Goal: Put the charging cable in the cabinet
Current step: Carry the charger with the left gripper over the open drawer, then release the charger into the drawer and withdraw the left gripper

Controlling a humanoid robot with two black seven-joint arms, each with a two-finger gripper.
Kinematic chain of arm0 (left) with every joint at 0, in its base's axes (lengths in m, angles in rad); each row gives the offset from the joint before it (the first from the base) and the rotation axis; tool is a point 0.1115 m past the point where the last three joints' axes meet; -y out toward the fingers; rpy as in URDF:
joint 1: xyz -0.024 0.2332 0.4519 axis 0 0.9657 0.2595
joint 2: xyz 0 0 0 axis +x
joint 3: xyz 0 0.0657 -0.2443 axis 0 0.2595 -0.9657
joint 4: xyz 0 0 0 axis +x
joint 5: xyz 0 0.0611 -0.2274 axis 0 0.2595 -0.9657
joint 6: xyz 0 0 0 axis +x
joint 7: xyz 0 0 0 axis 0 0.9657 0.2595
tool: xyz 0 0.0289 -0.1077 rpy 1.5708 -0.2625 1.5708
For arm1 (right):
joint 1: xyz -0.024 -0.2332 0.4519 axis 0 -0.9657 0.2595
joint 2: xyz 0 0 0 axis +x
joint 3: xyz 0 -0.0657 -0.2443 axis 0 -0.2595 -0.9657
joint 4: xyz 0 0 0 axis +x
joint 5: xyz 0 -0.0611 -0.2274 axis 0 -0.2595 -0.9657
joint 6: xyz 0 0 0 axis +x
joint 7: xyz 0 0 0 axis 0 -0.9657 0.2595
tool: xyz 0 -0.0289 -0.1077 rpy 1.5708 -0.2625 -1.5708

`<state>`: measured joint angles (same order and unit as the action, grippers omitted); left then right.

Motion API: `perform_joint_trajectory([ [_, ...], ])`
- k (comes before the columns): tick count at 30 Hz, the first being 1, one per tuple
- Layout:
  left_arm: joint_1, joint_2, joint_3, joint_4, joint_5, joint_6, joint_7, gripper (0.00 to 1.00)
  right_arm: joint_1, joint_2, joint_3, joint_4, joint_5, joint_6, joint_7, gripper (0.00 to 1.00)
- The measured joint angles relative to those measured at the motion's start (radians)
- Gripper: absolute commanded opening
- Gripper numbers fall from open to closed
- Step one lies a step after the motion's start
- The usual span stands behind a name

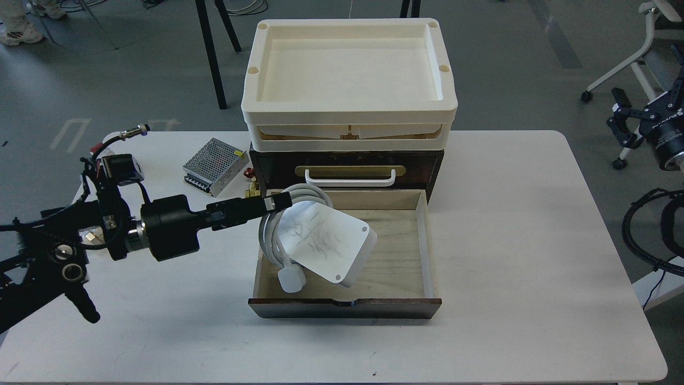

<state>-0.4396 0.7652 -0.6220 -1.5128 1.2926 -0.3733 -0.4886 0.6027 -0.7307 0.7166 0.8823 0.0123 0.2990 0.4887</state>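
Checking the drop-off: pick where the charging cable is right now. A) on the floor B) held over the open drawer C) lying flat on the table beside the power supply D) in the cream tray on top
B: the left gripper holds the charging cable tilted above the cabinet's open drawer.

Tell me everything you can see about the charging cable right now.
The charging cable is a flat white rounded pad with faint grey marbling and small corner holes, with a light grey cord looped beside it that ends in a white plug. It hangs tilted over the open drawer, gripped at its upper left edge by the left gripper.
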Motion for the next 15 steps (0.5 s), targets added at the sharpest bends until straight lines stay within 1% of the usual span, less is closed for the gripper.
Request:
perform_joint_trajectory([
  [3, -0.016, -0.114, 0.039, 0.108, 0.000, 0.004, 0.000, 0.00, 0.000, 0.000, 0.000, 0.000, 0.000, 0.000, 0.000, 1.00],
  [7, -0.037, -0.208, 0.081, 0.275, 0.010, 0.017, 0.000, 0.00, 0.000, 0.002, 0.000, 0.000, 0.000, 0.000, 0.000, 1.00],
  [10, -0.041, -0.258, 0.105, 0.354, 0.012, 0.040, 0.000, 0.00, 0.000, 0.002, 0.000, 0.000, 0.000, 0.000, 0.000, 1.00],
  [15, -0.041, -0.314, 0.111, 0.448, 0.009, 0.084, 0.000, 0.00, -0.002, 0.002, 0.000, -0.002, 0.000, 0.000, 0.000, 1.00],
])
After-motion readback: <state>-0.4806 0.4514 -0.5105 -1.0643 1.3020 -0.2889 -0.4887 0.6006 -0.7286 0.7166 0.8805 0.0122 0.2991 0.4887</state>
